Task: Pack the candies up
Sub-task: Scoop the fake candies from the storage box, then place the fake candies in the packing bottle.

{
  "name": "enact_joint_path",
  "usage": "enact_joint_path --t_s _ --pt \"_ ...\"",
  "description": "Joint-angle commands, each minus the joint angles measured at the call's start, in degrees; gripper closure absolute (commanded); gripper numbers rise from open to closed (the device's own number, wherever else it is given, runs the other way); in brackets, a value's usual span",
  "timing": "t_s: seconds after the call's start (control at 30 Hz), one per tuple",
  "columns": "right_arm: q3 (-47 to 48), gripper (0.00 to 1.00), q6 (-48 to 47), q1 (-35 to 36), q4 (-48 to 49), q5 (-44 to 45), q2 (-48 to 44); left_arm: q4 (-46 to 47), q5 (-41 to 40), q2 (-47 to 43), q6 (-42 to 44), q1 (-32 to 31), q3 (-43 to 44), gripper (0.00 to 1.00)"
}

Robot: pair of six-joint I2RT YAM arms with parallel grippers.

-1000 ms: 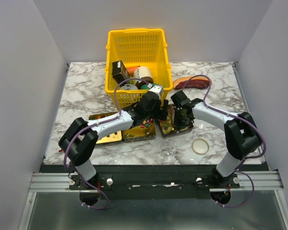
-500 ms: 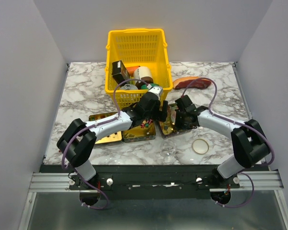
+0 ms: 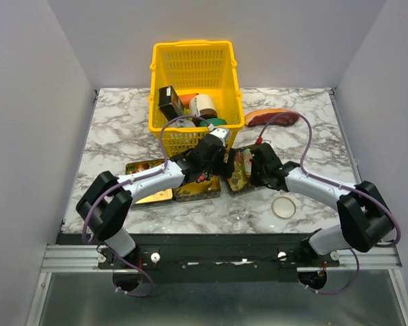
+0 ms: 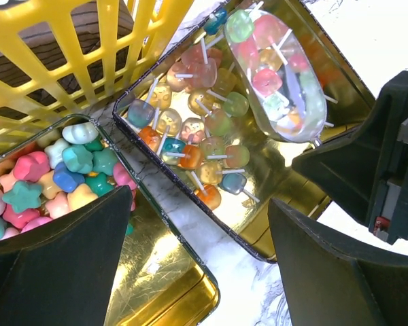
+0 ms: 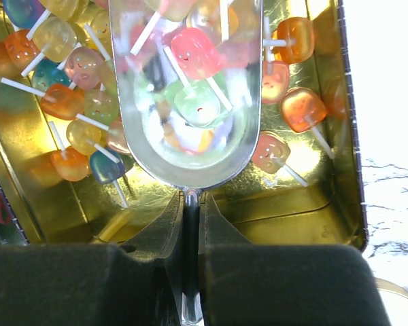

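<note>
Lollipop candies with white sticks lie in a gold tin. My right gripper is shut on the thin handle of a clear scoop, which holds several lollipops above that tin. Star-shaped pink, teal and yellow candies fill the far end of a second gold tin. My left gripper is open and empty, hovering over the gap between the two tins. The scoop and lollipops also show in the left wrist view. From above, both grippers, left and right, meet over the tins.
A yellow basket with grocery packages stands right behind the tins. A third gold tin lies to the left. A reddish slab of fake meat lies at the back right. A round ring and a clear cup sit near the front.
My right arm has swung outward and lower, and its gripper with the scoop has stayed over the lollipop tin. My left arm has barely moved.
</note>
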Motion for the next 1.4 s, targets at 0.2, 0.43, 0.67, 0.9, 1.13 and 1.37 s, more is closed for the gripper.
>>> enact_joint_path --t_s 0.2,0.43,0.67,0.9,1.13,1.37 --pt "-5.51 0.99 -2.05 1.74 2.54 5.69 -7.12 -9.39 0.54 -1.76 -0.64 -0.42 -4.96 0.05" --pt "-7.0 0.99 -1.09 2.27 1.13 4.99 -10.38 -9.47 0.54 -2.29 -0.2 -0.41 -4.09 0.05" --pt "-6.13 0.99 -1.96 2.8 -1.5 4.81 -15.39 -9.3 0.19 -4.22 0.33 -0.33 -4.17 0.05" --pt "-3.67 0.99 -2.67 3.5 -8.09 4.55 -21.71 -6.31 -0.6 -8.96 2.26 -0.24 -7.07 0.02" --pt "1.42 0.99 -2.14 7.01 -20.2 4.11 -27.87 -5.78 -4.46 -14.5 4.11 -0.06 -8.66 0.01" --pt "9.6 0.99 3.21 15.18 -34.36 4.28 -27.87 -8.15 -7.46 -16.88 5.78 0.9 -7.6 0.01"
